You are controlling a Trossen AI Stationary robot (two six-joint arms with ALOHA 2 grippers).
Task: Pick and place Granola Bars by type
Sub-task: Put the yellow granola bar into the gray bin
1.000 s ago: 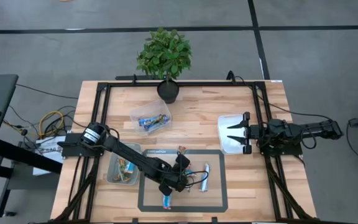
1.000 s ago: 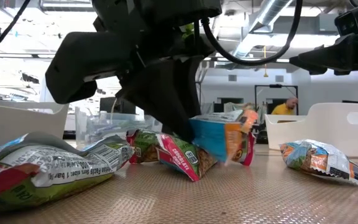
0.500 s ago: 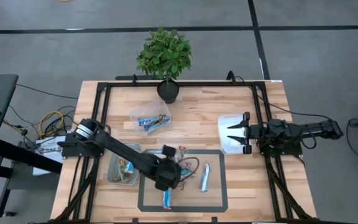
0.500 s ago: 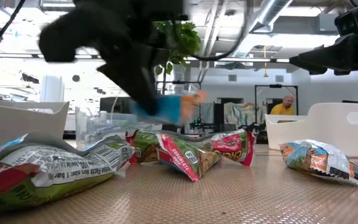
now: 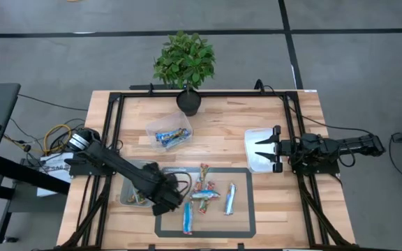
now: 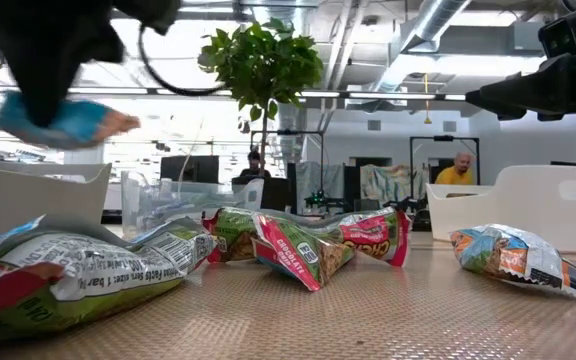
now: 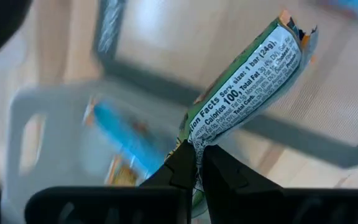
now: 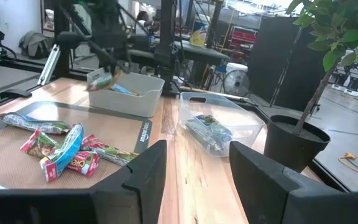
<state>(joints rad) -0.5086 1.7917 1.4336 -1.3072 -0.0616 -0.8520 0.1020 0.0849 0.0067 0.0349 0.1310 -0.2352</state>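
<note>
My left gripper (image 5: 165, 202) is shut on one granola bar (image 7: 247, 81), blue with an orange end in the low view (image 6: 56, 118) and showing a white nutrition panel. It hovers at the mat's left edge, beside the grey bin (image 5: 123, 183), which holds bars (image 7: 123, 140). More bars lie flat on the tan mat (image 5: 204, 189), (image 5: 229, 200), (image 5: 187, 222); the low view shows them too (image 6: 298, 245). Blue bars lie in the clear bin (image 5: 169, 137). My right gripper (image 5: 259, 150) waits open over the white bin (image 5: 251, 162). My left gripper pinches the bar between its two fingers at one end of the wrapper (image 7: 194, 142). The rest of the bar sticks out beyond the fingertips (image 7: 182, 163), with its orange crimped end (image 7: 294, 28) farthest away. The bar is lifted clear, above the edge of the grey bin.
A potted plant (image 5: 185, 66) stands at the table's far edge, just behind the clear bin. A black frame rail (image 5: 114, 118) runs around the tabletop. Bare wood lies between the mat and the white bin (image 5: 229, 139). People show in the room beyond (image 6: 458, 172).
My left gripper, shut on the blue bar, has lifted it out of the pile in the middle of the mat. It has carried the bar up and toward the table's left, to the grey bin. The other bars have stayed on the mat.
</note>
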